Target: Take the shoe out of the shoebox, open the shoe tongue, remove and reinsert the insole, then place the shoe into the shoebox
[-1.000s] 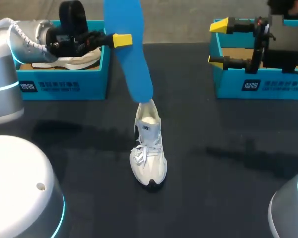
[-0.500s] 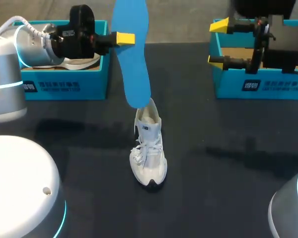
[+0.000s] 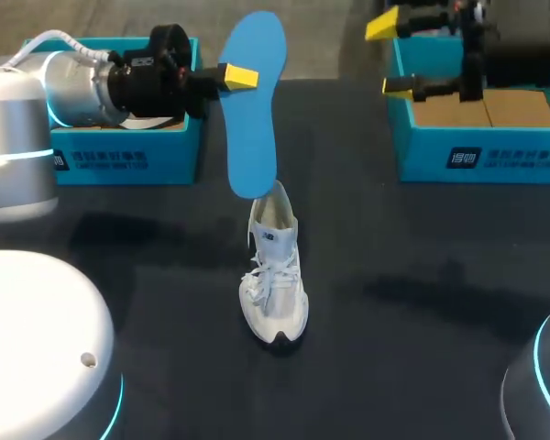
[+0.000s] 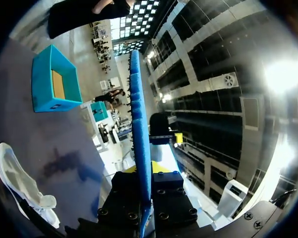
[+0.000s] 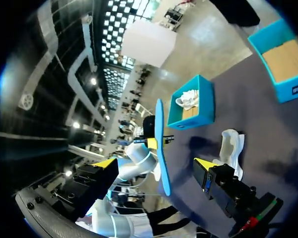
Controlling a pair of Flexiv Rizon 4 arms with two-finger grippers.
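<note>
A blue insole (image 3: 254, 110) hangs nearly upright over the table, and my left gripper (image 3: 240, 77) is shut on its upper part. Its lower end is in the air, clear of the white shoe (image 3: 275, 275), which stands on the dark table with its toe toward me. In the left wrist view the insole (image 4: 139, 119) runs edge-on out from between the fingers, with the shoe (image 4: 20, 183) below. My right gripper (image 3: 390, 55) stands open above the right shoebox (image 3: 481, 147), holding nothing. The right wrist view shows its open gripper (image 5: 154, 163), the insole (image 5: 161, 148) and the shoe (image 5: 232, 146) ahead.
The left blue shoebox (image 3: 119, 156) sits at the back left with another white shoe (image 5: 188, 98) in it, partly hidden by my left arm (image 3: 73, 87). The right shoebox has a bare cardboard floor. Dark table surface (image 3: 422, 302) surrounds the shoe.
My left gripper has shifted right and the insole has swung round. My right gripper has risen and drawn slightly left above its box.
</note>
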